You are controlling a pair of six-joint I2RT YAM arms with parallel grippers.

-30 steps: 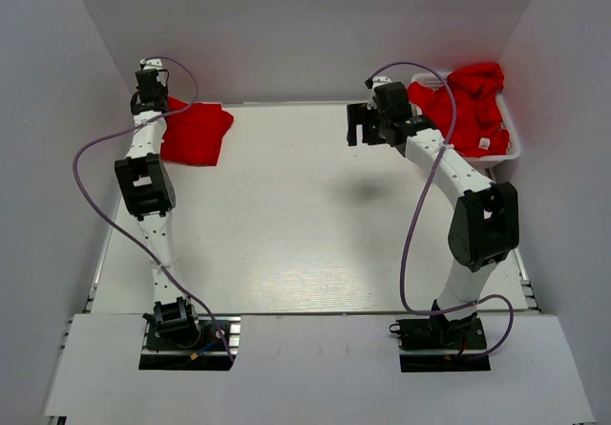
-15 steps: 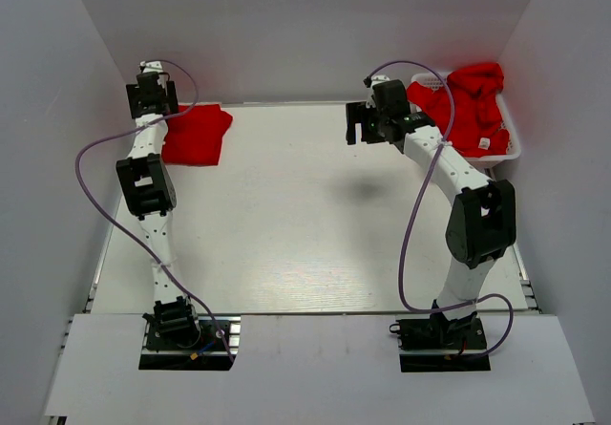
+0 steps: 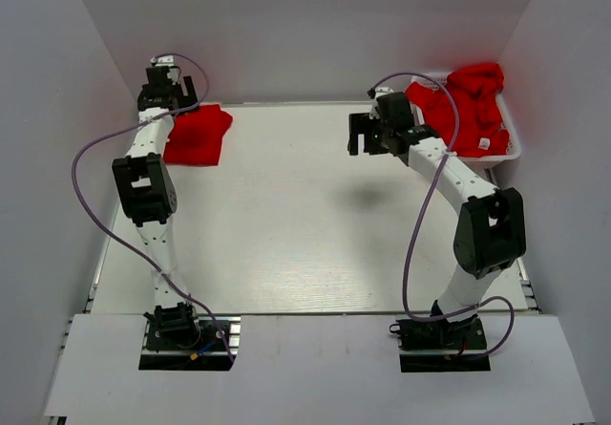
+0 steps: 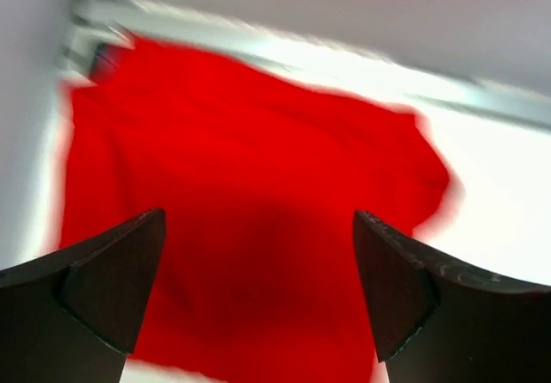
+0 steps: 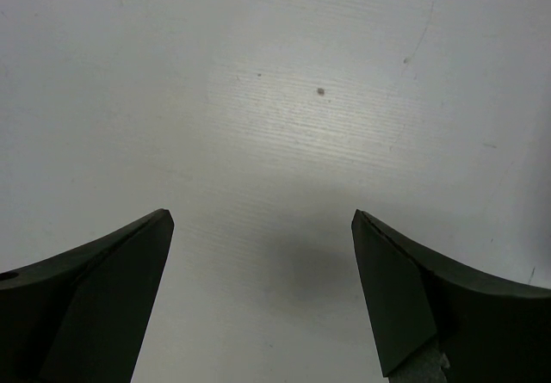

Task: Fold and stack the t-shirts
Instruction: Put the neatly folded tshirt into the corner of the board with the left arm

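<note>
Left arm (image 3: 143,188) stretched to table's (image 3: 286,234) far-left corner. Left gripper (image 3: 178,95) above folded t-shirt (image 3: 198,136), jaws spread, holding nothing. Left wrist view blurred: red cloth, probably one layer stack. Right gripper (image 3: 361,133) hovers over far-centre surface, jaws spread, empty. Heaped t-shirts (image 3: 468,105) in white basket (image 3: 512,154), far-right corner. White walls (image 3: 315,24) around.

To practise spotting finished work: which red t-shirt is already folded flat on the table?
The t-shirt at the far-left corner: it lies folded flat, while the other t-shirts sit crumpled in the white basket.

red t-shirt (image 4: 258,202), blurred, left pincer (image 4: 258,293) agape
</note>
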